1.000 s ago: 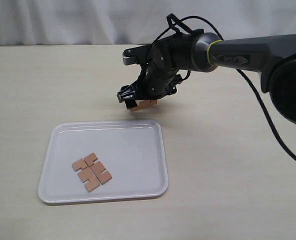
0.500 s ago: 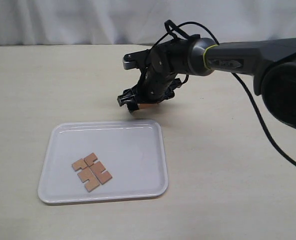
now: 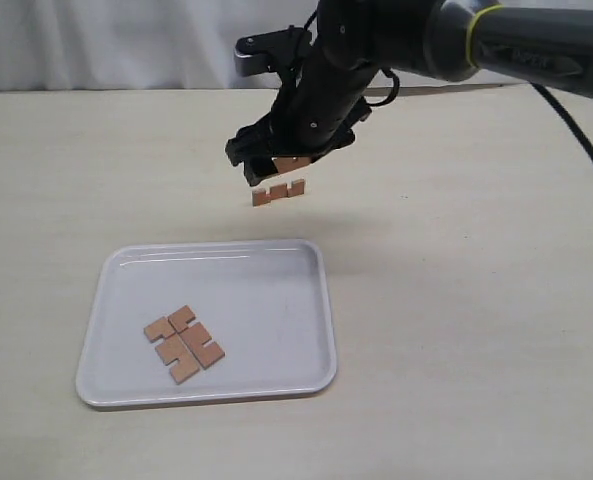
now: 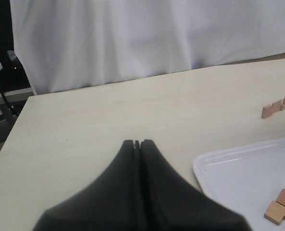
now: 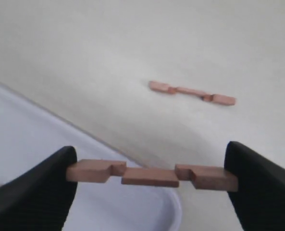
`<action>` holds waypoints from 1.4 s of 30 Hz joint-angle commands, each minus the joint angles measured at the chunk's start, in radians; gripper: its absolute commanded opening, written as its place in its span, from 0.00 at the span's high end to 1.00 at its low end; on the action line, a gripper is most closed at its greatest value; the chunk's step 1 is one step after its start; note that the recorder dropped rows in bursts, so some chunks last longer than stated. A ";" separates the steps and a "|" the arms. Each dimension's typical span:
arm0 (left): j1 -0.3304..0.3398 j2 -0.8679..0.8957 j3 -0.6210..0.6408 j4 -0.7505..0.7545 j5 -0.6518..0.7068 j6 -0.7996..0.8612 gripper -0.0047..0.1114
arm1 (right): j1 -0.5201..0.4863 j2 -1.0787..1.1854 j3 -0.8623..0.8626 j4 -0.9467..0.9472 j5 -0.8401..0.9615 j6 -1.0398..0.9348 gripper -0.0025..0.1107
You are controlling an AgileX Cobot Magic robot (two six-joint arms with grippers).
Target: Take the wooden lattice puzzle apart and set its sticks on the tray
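My right gripper (image 3: 281, 163) hangs above the table just behind the tray (image 3: 321, 300), shut on one notched stick (image 3: 292, 161). The right wrist view shows that stick (image 5: 152, 174) spanning the gap, pinched by its ends between the two fingers. A second stick (image 3: 279, 192) lies on the table below the gripper, beyond the tray's far rim. Two sticks (image 3: 183, 343) lie loose on the white tray, left of its middle. No assembled lattice puzzle is in view. My left gripper (image 4: 137, 143) is shut on nothing, over bare table beside the tray (image 4: 214, 166).
A white curtain (image 3: 126, 40) closes off the back of the beige table. The right arm and its black cable (image 3: 566, 130) reach in from the right.
My right gripper has risen from table level behind the tray with one stick in its grip. Another stick stayed on the table beneath it.
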 commanded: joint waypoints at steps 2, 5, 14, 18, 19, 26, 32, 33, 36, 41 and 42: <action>0.010 -0.002 0.003 -0.002 -0.009 0.005 0.96 | 0.094 -0.073 0.110 0.073 0.025 -0.207 0.94; 0.010 -0.002 0.003 -0.002 -0.009 0.005 0.96 | 0.158 -0.094 0.198 0.073 -0.062 -0.242 0.94; 0.010 -0.002 0.003 -0.002 -0.009 0.005 0.96 | 0.281 -0.101 0.480 0.074 -0.568 -0.369 0.94; 0.010 -0.002 0.003 -0.002 -0.009 0.005 0.96 | 0.271 -0.101 0.536 0.074 -0.701 -0.296 0.94; 0.010 -0.002 0.003 -0.002 -0.009 0.005 0.96 | 0.268 -0.101 0.541 0.074 -0.709 -0.279 0.94; 0.010 -0.002 0.003 -0.002 -0.009 0.005 0.96 | 0.263 -0.095 0.542 0.074 -0.670 -0.258 0.61; 0.010 -0.002 0.003 -0.002 -0.009 0.005 0.96 | 0.263 -0.093 0.542 0.074 -0.649 -0.222 0.07; 0.010 -0.002 0.003 -0.002 -0.009 0.005 0.96 | 0.263 -0.093 0.541 0.074 -0.641 -0.222 0.02; 0.010 -0.002 0.003 -0.002 -0.009 0.005 0.96 | 0.260 -0.093 0.536 0.074 -0.626 -0.222 0.01; 0.010 -0.002 0.003 -0.002 -0.009 0.005 0.96 | 0.255 -0.109 0.484 0.074 -0.584 -0.219 0.01; 0.010 -0.002 0.003 -0.002 -0.009 0.005 0.96 | 0.250 -0.117 0.469 0.074 -0.584 -0.198 0.01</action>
